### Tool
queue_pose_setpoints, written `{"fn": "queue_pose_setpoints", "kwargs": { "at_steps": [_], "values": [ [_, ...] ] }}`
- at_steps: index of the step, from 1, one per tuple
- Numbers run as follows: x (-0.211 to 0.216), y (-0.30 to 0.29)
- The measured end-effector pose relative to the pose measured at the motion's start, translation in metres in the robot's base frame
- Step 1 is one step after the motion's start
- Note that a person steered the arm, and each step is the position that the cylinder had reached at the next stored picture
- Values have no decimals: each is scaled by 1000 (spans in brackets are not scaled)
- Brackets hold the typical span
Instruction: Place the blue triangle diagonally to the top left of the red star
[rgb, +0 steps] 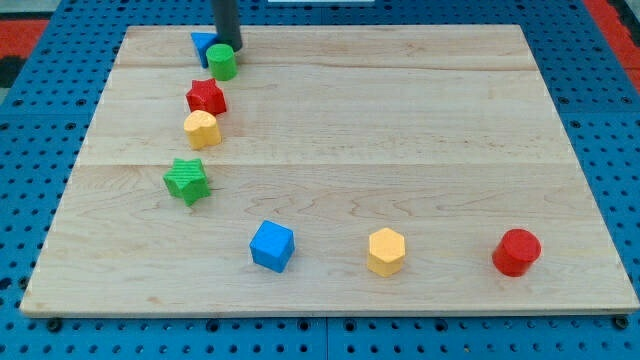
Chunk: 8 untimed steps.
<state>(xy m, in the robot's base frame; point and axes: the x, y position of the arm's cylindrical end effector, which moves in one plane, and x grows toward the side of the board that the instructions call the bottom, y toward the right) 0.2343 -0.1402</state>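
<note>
The blue triangle (203, 45) lies near the board's top edge at the view's upper left, partly hidden by my rod and by a green cylinder (222, 62) that touches it on its right. The red star (206, 97) sits just below them. My tip (230, 47) stands right next to the blue triangle's right side, just behind the green cylinder.
A yellow heart block (202, 129) touches the red star from below. A green star (187, 181) lies further down. A blue cube (272, 246), a yellow hexagon (386, 251) and a red cylinder (516, 251) line the bottom. The wooden board (400, 140) rests on a blue pegboard.
</note>
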Motion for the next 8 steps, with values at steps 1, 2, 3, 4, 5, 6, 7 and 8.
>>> {"fn": "queue_pose_setpoints", "kwargs": {
  "at_steps": [1,2,3,4,5,6,7,8],
  "values": [
    [-7,-15],
    [-6,-54],
    [-19,-37],
    [-22,-66],
    [-7,-77],
    [12,-77],
    [12,-69],
    [-31,13]
  ]
}}
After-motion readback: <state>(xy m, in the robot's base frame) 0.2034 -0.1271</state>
